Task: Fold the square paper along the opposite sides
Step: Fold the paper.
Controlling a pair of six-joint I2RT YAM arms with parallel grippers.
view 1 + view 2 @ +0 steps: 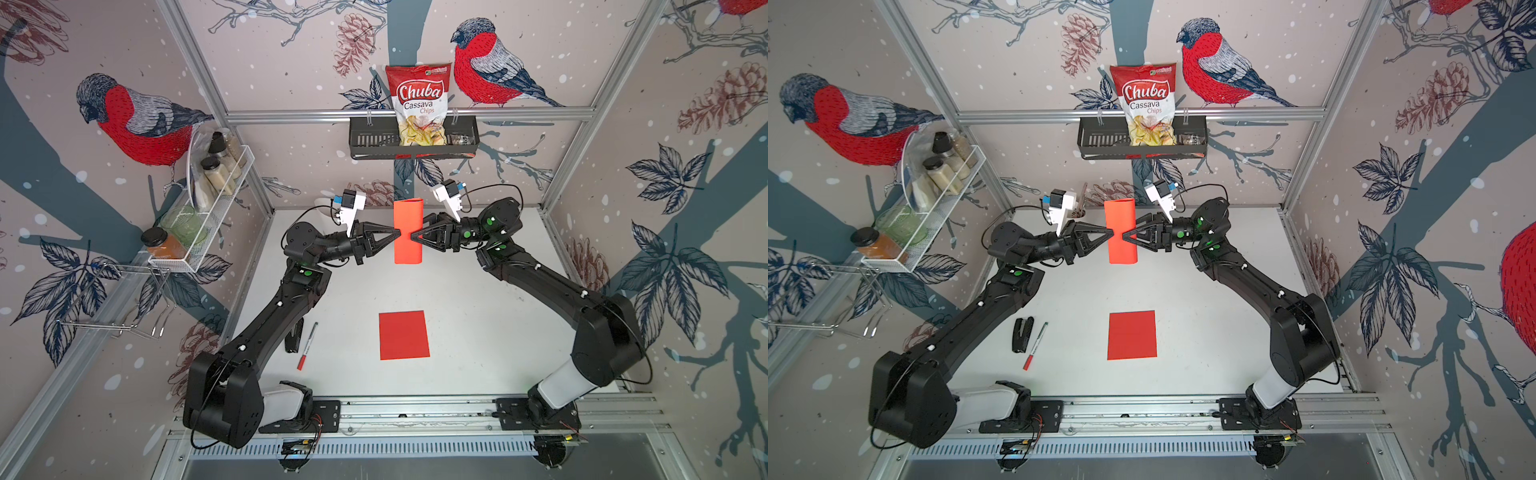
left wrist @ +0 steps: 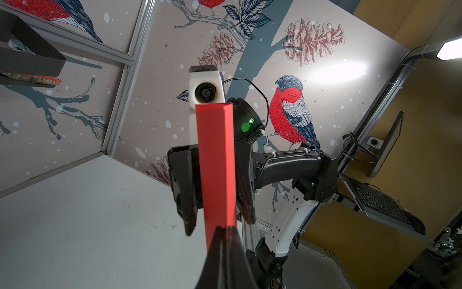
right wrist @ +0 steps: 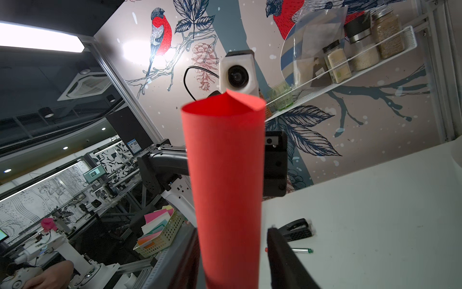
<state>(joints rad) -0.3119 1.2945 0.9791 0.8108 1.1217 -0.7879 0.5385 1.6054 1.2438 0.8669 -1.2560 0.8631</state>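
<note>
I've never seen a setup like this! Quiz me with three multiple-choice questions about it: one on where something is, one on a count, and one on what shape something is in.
1. Where is the bag of chips?
A. In a drawer
B. On the floor
C. In the black basket on the back wall

2. How many sheets of red paper are there?
A. Two
B. One
C. Four

3. What shape is the raised paper in?
A. Crumpled into a ball
B. Bent over on itself into a loop
C. Torn in half

Answers:
1 C: the bag stands inside the basket in both top views.
2 A: there is the raised paper plus a flat paper lying on the table.
3 B: the right wrist view shows its end as a rounded loop.
</note>
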